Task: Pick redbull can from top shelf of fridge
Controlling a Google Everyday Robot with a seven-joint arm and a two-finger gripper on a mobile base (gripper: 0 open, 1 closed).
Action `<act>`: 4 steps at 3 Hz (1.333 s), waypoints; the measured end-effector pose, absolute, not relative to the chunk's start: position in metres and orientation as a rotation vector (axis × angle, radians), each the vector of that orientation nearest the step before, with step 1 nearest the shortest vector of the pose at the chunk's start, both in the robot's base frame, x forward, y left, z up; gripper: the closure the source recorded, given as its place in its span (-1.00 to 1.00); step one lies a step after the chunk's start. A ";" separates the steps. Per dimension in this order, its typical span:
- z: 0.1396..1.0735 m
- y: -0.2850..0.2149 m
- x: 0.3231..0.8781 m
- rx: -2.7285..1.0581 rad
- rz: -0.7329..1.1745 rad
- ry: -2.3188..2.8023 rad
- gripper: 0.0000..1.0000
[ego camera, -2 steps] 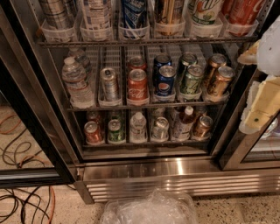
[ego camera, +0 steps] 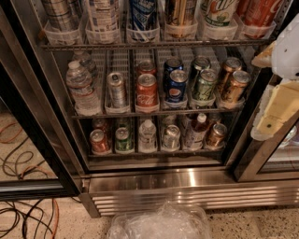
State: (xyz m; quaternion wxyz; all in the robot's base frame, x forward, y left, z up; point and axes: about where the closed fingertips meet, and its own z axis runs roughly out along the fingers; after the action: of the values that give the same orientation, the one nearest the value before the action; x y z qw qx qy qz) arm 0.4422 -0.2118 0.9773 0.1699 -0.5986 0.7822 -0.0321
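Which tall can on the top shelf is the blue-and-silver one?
The redbull can, third tray from left, between a white can and a gold can. The gripper hangs at the right edge, lower down.

Speckled pale floor (ego camera: 261,226) runs along the near edge — tangled black and orange cables (ego camera: 21,217) lie at left, crumpled clear plastic (ego camera: 159,224) sits near centre. The gripper (ego camera: 278,105) hangs at the right edge.

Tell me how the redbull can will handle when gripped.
The redbull can is tall and slim, so it may tip if nudged. Its clear tray probably steadies the base. Smooth metal could slip. The gripper hangs at the right, below the top shelf.
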 end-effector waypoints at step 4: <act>1.033 -0.058 0.477 -1.445 0.284 1.731 -1.00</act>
State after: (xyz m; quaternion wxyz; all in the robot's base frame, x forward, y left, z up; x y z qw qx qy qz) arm 0.4771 -0.0582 1.0330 0.4208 -0.5767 0.6910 0.1134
